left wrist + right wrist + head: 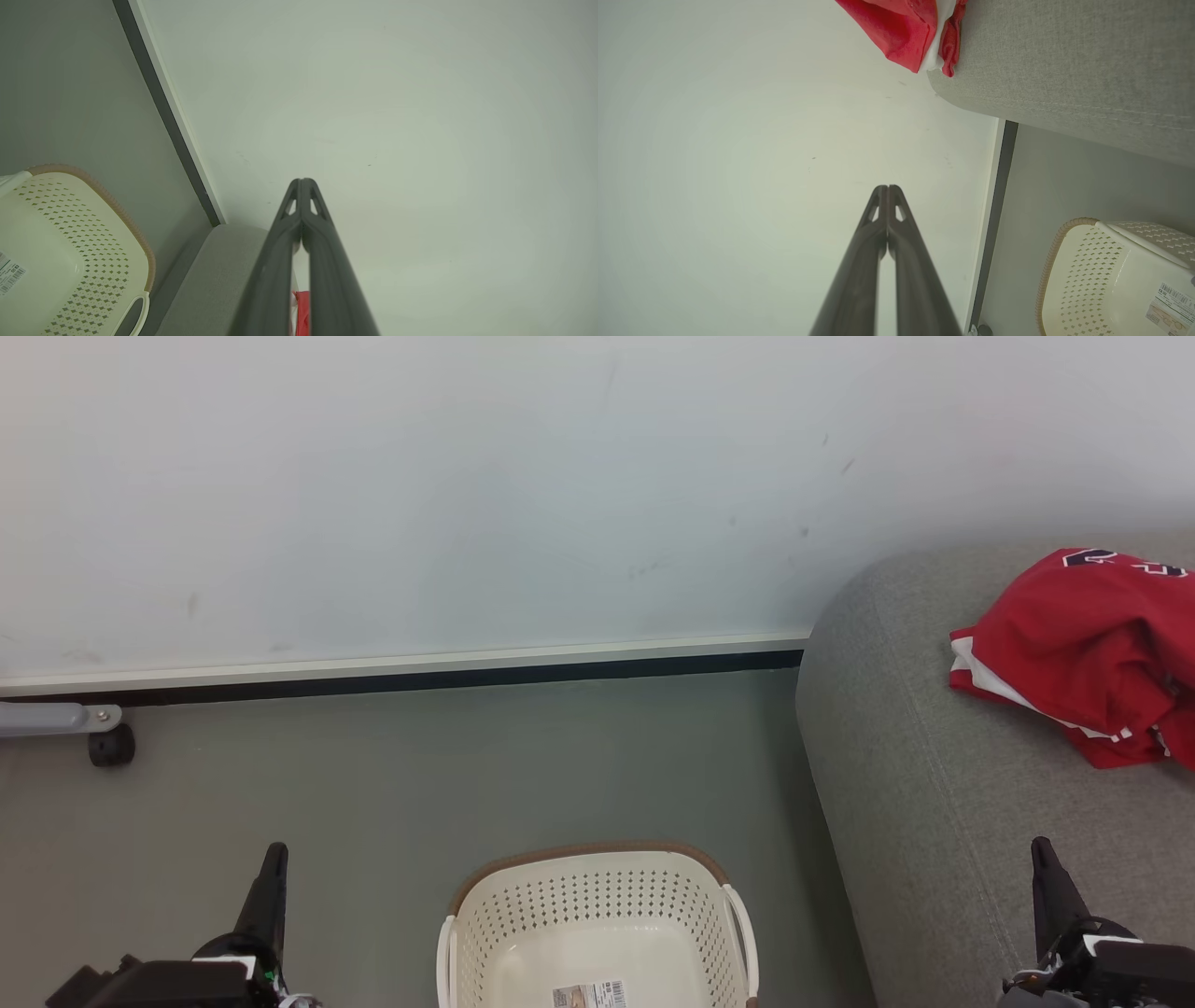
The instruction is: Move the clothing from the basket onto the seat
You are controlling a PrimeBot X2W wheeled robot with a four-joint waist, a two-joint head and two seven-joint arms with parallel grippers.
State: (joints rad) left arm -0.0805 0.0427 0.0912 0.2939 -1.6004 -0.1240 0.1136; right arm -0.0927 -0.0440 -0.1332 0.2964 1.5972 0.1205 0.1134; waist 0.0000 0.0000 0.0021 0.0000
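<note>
The red clothing with white trim and dark lettering lies crumpled on the grey seat at the right; a corner of the clothing also hangs over the seat. The cream basket with its brown rim stands on the floor at bottom centre, holding only a barcode label. My left gripper is shut and empty at the lower left, left of the basket. My right gripper is shut and empty above the seat's front. Both wrist views show the fingertips pressed together: left gripper, right gripper.
A pale wall with a white and dark skirting strip runs behind the grey floor. A grey leg with a black caster stands at the far left by the wall. The basket sits close to the seat's side.
</note>
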